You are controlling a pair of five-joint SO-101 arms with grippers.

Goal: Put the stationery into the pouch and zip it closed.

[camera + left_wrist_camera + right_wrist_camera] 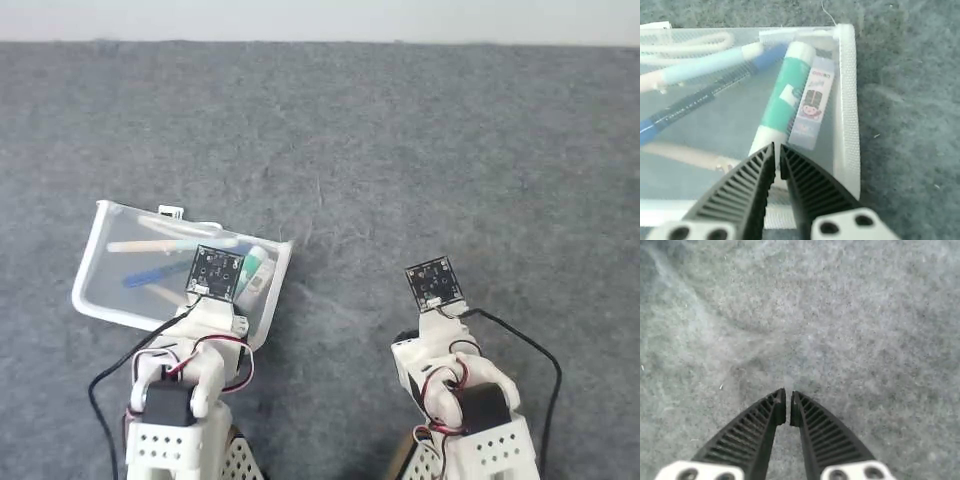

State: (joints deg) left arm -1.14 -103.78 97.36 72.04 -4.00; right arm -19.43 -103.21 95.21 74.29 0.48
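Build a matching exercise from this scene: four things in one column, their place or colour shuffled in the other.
1 glue stick
2 eraser
3 left end effector
4 right end effector

A over bare mat
B green and white
C over the pouch
D between glue stick and pouch edge

Pairs: 1-B, 2-D, 3-C, 4-A

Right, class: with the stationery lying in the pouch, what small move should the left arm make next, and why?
Probably shift the left gripper toward the white tab on the far edge of the pouch, likely the zip pull: the glue stick, eraser and pens already lie inside, and the gripper sits shut and empty above them.
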